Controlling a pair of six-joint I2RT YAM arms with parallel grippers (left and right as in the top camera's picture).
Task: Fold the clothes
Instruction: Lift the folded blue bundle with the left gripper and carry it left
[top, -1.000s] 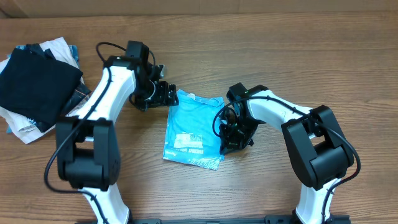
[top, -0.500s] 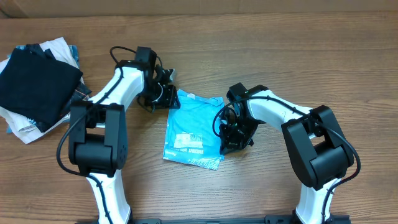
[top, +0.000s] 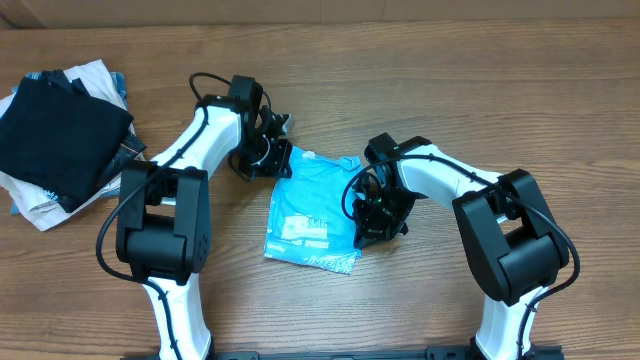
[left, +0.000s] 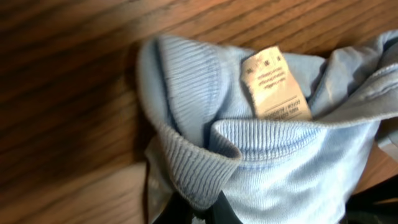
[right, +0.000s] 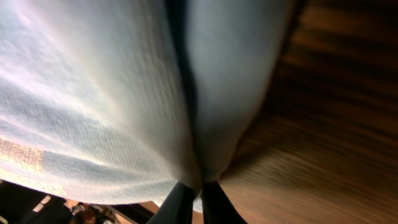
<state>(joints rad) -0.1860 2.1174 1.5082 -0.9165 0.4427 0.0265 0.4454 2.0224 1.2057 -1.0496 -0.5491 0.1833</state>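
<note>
Clothes (top: 305, 205): one sky-blue T-shirt, already partly folded into a narrow panel, lies on the wooden table (top: 450, 100) between the two arms, its printed lettering towards the near end.

Near edge: the hem lies free, held by nothing. If either arm lifts sharply, this end will probably drag and the layers will shear apart.

Right side, towards the near corner: the right gripper (top: 372, 228) is closed on the shirt's right edge. The right wrist view shows a ridge of cloth nipped between the two fingertips (right: 180, 199). I cannot tell how many layers are caught. If only the top layer is held, the lower one is likely to stay on the table and the fold will open.

Far left corner: the left gripper (top: 275, 160) is clamped on the neckline. The left wrist view shows the ribbed collar (left: 186, 168) bunched at the jaws, with the care label (left: 273, 84) just beyond. This bite looks shallow and sits on stretchy rib, so it may slip out or pull the neck out of shape under tension.

Combined risk: the two holds are diagonal to each other. Unequal travel would probably twist the panel rather than fold it.

Far left: the black garment (top: 60, 135) on its pale pile is well apart and poses no evident hazard.
</note>
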